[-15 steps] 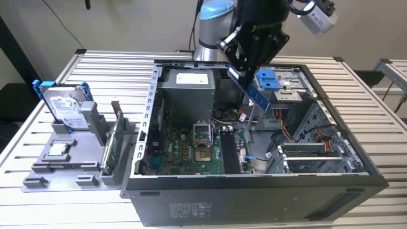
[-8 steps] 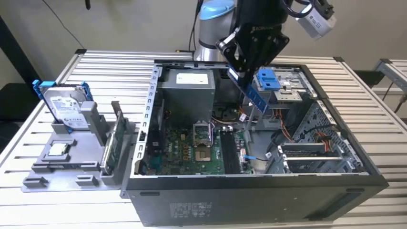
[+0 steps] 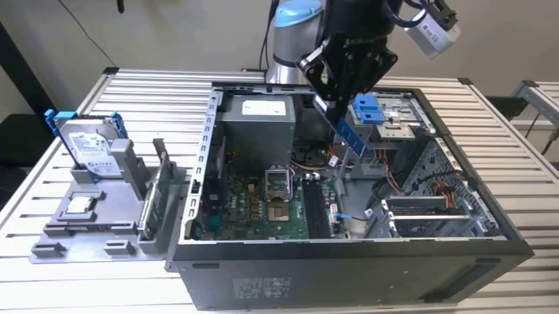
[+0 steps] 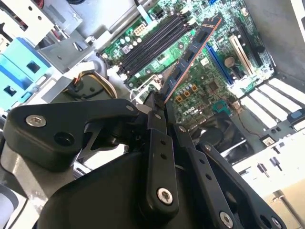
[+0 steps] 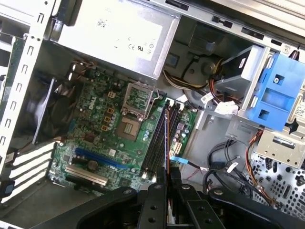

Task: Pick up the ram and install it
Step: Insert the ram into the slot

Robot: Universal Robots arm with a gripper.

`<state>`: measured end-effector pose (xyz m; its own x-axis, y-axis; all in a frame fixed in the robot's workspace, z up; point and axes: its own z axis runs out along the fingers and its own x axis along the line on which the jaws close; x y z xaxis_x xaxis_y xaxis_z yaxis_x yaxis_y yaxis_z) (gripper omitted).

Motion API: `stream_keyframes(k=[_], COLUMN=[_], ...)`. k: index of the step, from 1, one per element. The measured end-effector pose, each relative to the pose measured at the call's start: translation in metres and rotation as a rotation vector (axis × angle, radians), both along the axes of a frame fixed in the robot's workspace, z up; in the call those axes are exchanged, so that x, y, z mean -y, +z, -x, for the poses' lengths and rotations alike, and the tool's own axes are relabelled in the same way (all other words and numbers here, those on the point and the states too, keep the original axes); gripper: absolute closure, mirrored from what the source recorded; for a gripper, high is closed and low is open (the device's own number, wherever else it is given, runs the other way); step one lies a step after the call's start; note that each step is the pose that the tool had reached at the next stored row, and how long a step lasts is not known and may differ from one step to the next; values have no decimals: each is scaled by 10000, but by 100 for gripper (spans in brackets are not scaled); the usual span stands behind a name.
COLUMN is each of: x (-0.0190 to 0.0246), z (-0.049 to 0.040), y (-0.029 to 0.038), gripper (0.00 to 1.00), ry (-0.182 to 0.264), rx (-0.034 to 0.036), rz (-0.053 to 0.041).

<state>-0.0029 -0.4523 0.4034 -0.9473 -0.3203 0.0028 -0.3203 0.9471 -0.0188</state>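
My gripper (image 3: 332,101) hangs over the open computer case (image 3: 489,216), shut on the upper end of the ram (image 3: 349,136). The ram is a narrow dark blue stick that slants downward above the motherboard (image 3: 253,212) without touching it. In the second wrist view the ram (image 4: 193,52) juts out from the black fingers (image 4: 155,119) and lies over the green board, beside the black memory slots (image 4: 155,40). The first wrist view catches the ram (image 5: 166,143) edge-on, roughly in line with the memory slots (image 5: 157,138), which sit below the gripper (image 5: 167,177).
Inside the case are a silver power supply (image 3: 258,124), a blue drive bracket (image 3: 368,108) and loose cables (image 3: 419,186). On the exterior view's left, a grey fixture (image 3: 88,226) holds a hard drive in a blue frame (image 3: 91,150) and an upright green card (image 3: 156,196).
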Motion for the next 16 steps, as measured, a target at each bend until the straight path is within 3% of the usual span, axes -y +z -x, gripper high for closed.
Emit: stream_keyframes(k=[4,16], x=[0,0], z=[0,-1], y=[-18,-92], gripper=[86,86], ry=[-226,-1566], rx=[-2,-11], rz=[11,10])
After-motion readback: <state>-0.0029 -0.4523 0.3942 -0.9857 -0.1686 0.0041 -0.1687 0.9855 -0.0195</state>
